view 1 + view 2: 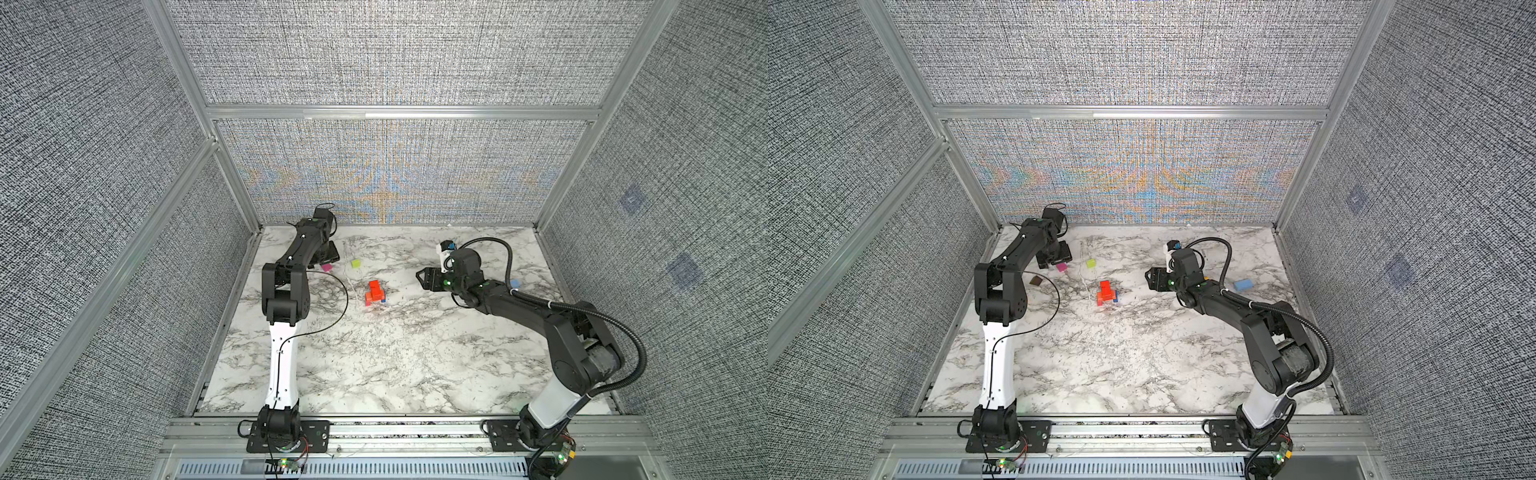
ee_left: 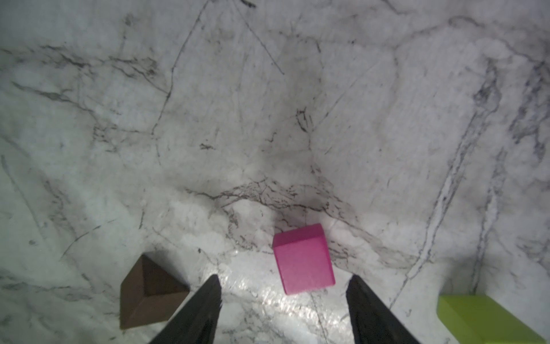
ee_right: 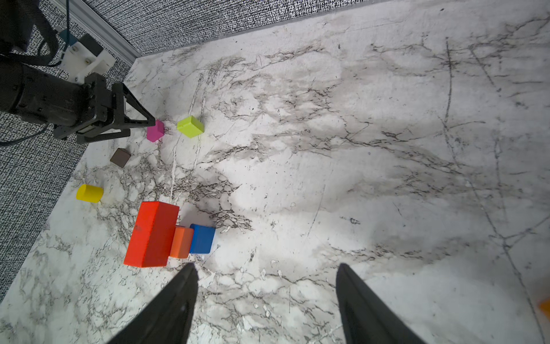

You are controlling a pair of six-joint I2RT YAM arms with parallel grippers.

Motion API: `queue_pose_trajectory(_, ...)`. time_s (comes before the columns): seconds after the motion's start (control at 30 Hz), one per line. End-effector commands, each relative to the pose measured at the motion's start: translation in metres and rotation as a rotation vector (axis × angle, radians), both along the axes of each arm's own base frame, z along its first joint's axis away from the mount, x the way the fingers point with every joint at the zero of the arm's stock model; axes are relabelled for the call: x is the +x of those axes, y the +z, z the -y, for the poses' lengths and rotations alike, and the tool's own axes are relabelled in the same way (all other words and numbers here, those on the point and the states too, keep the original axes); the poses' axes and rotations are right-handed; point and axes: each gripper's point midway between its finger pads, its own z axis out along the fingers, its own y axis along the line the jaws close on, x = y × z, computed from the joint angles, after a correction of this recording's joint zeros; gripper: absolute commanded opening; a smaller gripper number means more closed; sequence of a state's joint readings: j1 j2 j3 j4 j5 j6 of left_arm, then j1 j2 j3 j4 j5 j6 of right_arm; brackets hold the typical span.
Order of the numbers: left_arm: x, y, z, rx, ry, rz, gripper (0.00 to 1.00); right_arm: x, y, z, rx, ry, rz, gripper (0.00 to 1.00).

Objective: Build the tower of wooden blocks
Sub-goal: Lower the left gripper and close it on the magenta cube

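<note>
Worktop middle: tower, three blocks touching: one red, one orange, one blue. Toward far-left corner: one magenta, one lime, one brown, one yellow. Left gripper spread astride magenta; right gripper spread, empty.

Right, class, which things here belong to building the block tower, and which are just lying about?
Job: red block, orange block, blue block, pink block, lime block, brown block, yellow cylinder, light blue block.
Just there: marble table, grey walls, metal frame.
</note>
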State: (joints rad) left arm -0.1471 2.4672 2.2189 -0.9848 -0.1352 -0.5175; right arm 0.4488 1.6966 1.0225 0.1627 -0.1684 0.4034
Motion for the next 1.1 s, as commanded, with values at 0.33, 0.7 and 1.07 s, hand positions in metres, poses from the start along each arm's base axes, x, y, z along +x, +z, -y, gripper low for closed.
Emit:
queue_pose_trajectory(0.33,-0.002,-0.017,0.001,-0.015,0.033,-0.062,0.65,0.005,0.002,-0.005,0.012,0.016,0.016,0.76)
queue_pose_trajectory(0.7,0.001,-0.024,0.007,-0.045,0.028,-0.058,0.53,0.005,0.000,-0.004,0.007,0.013,0.011,0.99)
queue_pose_trajectory(1.07,0.005,-0.017,0.010,-0.065,0.012,-0.034,0.41,0.004,0.002,-0.004,0.008,0.012,0.014,0.99)
